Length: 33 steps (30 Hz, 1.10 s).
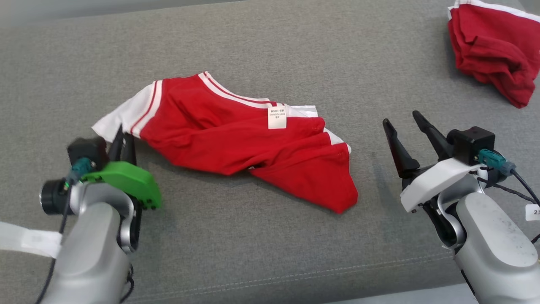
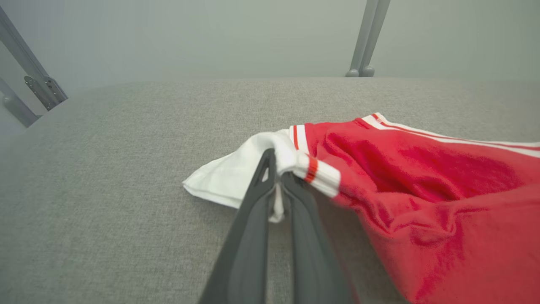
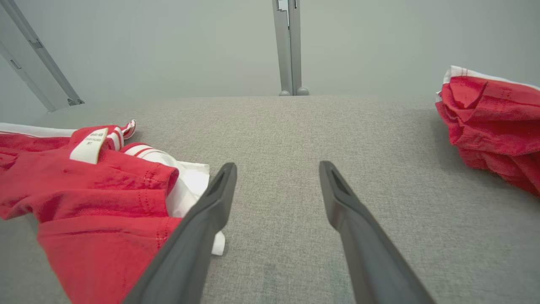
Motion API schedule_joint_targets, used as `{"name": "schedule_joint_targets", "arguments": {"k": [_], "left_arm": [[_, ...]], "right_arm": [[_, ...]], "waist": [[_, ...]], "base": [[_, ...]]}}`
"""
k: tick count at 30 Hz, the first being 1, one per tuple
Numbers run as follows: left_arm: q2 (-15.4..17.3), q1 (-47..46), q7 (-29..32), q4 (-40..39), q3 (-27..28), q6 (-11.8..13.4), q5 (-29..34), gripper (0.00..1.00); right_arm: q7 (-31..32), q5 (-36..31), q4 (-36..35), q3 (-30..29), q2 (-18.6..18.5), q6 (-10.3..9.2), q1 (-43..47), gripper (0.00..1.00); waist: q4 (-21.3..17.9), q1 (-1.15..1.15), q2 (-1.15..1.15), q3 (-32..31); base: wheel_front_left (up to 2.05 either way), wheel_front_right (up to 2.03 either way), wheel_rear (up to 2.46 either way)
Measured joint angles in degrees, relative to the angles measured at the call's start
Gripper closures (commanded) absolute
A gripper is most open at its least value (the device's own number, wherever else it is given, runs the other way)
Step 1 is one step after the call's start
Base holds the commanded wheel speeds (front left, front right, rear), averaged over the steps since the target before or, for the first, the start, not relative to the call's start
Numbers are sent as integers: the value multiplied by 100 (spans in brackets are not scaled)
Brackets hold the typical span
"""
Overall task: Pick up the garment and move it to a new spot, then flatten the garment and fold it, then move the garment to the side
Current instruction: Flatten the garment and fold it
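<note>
A red garment [image 1: 236,139] with white trim and a white label lies crumpled across the middle of the grey surface. My left gripper [image 1: 122,137] is at its white left end, shut on that white cloth. In the left wrist view the gripper [image 2: 276,171] pinches a fold of the garment [image 2: 422,177] between its closed fingers. My right gripper [image 1: 400,120] stands open to the right of the garment, apart from it. In the right wrist view that gripper [image 3: 276,171] has bare grey fabric between its fingers, and the garment [image 3: 97,185] lies to its left.
A second red garment [image 1: 493,50] lies bunched at the far right corner, also in the right wrist view [image 3: 493,122]. The grey cushioned surface [image 1: 270,253] has a seam near its front edge. Metal frame posts [image 3: 289,46] stand behind the surface.
</note>
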Motion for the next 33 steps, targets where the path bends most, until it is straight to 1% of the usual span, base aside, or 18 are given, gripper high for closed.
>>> {"name": "schedule_joint_targets", "arguments": {"k": [2, 4, 8, 14, 17, 19, 23, 30, 31, 33], "left_arm": [[-116, 310, 0, -55, -2, 0, 85, 100], [-174, 535, 0, -109, 45, 0, 179, 100], [-187, 752, 0, -300, 202, 0, 303, 100], [-337, 970, 0, -626, 332, 0, 546, 100], [-342, 1067, 0, -761, 398, 0, 632, 100], [-355, 1093, 0, -809, 392, 0, 656, 100], [-460, 1143, 0, -975, 390, 0, 760, 100], [-525, 1284, 0, -1190, 403, 0, 960, 100], [-535, 1305, 0, -1204, 410, 0, 979, 100], [-543, 1366, 0, -1241, 471, 0, 998, 100]], "right_arm": [[102, 54, 26, 98, -21, 180, -41, 0], [211, 219, 29, 216, 43, 300, -124, 0], [497, 321, 48, 576, 121, 403, -330, 0], [922, 495, 202, 984, 138, 408, -464, 0], [1071, 767, 298, 1040, 247, 409, -470, 0], [1121, 822, 324, 1054, 253, 408, -475, 0], [1258, 1058, 396, 1095, 220, 408, -584, 0], [1568, 1430, 432, 1504, 156, 408, -939, 0], [1590, 1435, 439, 1556, 127, 408, -948, 6], [1648, 1508, 442, 1680, 81, 408, -995, 28]], "waist": [[101, 0, 0, -11], [192, 0, 0, -21], [333, 0, 0, -31], [444, 0, 0, -37], [453, 0, 0, -32], [459, 0, 0, -27], [511, 0, 0, 17], [656, 0, 0, 95], [676, 0, 0, 98], [704, 0, 0, 99]], "base": [[0, 0, 0], [0, 0, 0], [0, 0, 0], [0, 0, 0], [0, 0, 0], [0, 0, 0], [0, 0, 0], [0, 0, 0], [0, 0, 0], [0, 0, 0]]}}
